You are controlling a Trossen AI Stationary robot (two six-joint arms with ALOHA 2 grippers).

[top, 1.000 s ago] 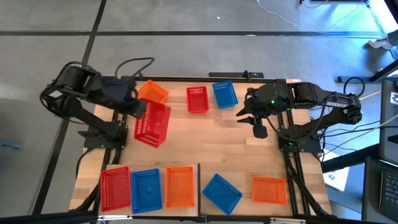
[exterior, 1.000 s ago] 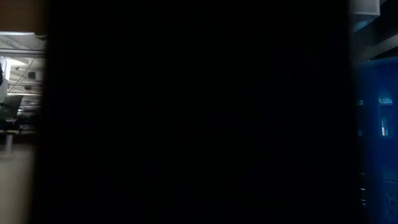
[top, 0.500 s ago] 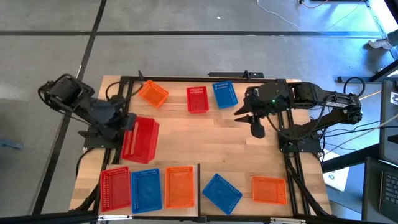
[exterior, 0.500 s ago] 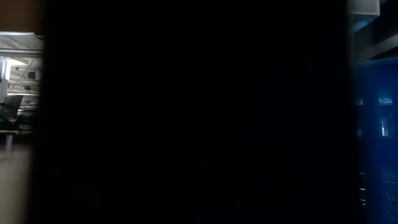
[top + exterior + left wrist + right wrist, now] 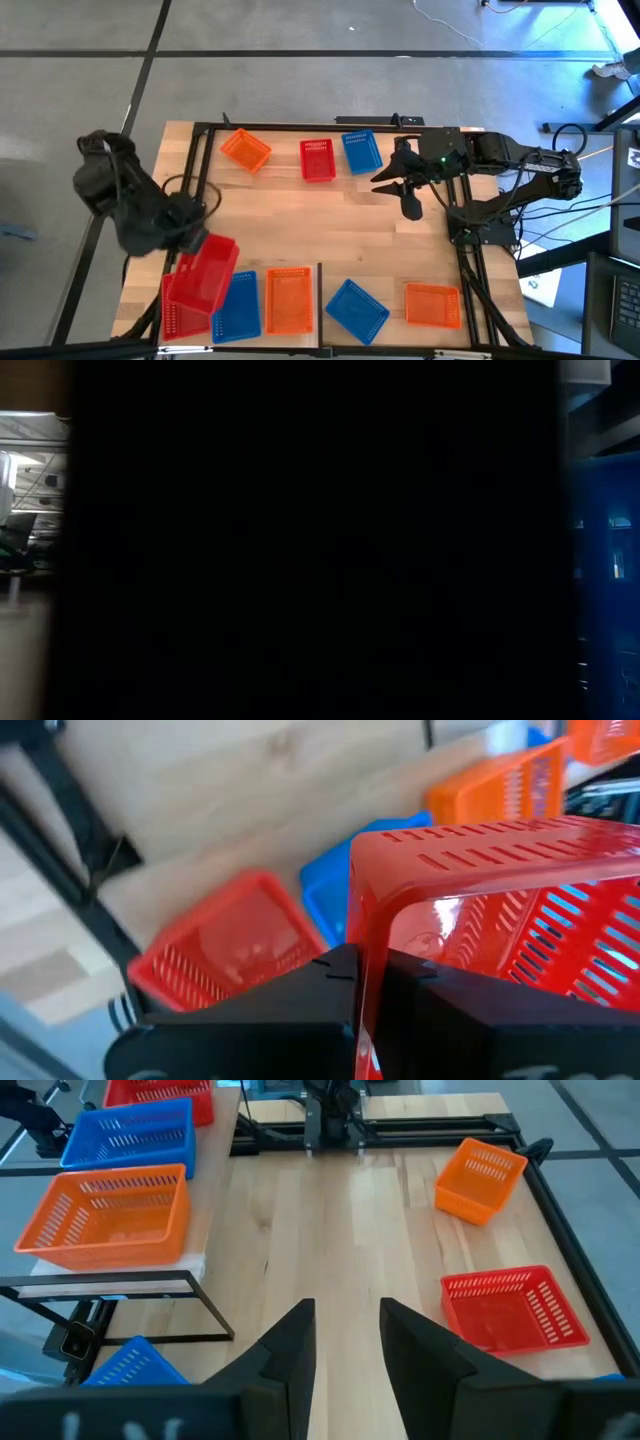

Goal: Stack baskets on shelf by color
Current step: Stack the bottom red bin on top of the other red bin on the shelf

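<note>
My left gripper (image 5: 190,240) is shut on a red basket (image 5: 205,272), which hangs tilted over the near left corner. Under it the pale shelf (image 5: 120,1266) carries a red basket (image 5: 180,312), a blue one (image 5: 238,305) and an orange one (image 5: 289,300), side by side. My right gripper (image 5: 395,185) hovers open over the table's far right, nothing between its fingers. The low view is blacked out. My left gripper pinches one end wall of the red basket at its rim (image 5: 362,982), one finger (image 5: 320,982) outside the wall and the other inside the basket. The fingers come slanting down from the table's left. The basket is lifted clear and tilted, over the shelf's red and blue baskets.
Loose on the tabletop are an orange basket (image 5: 246,150), a red one (image 5: 317,160) and a blue one (image 5: 361,152) along the far edge. A blue one (image 5: 356,308) and an orange one (image 5: 433,304) lie near right. The middle is bare wood.
My left gripper has swung from the table's far left toward the near edge and sunk a little, rolling as it went. The red basket has gone with it, lifted clear, and now hangs over the shelf's red and blue baskets.
</note>
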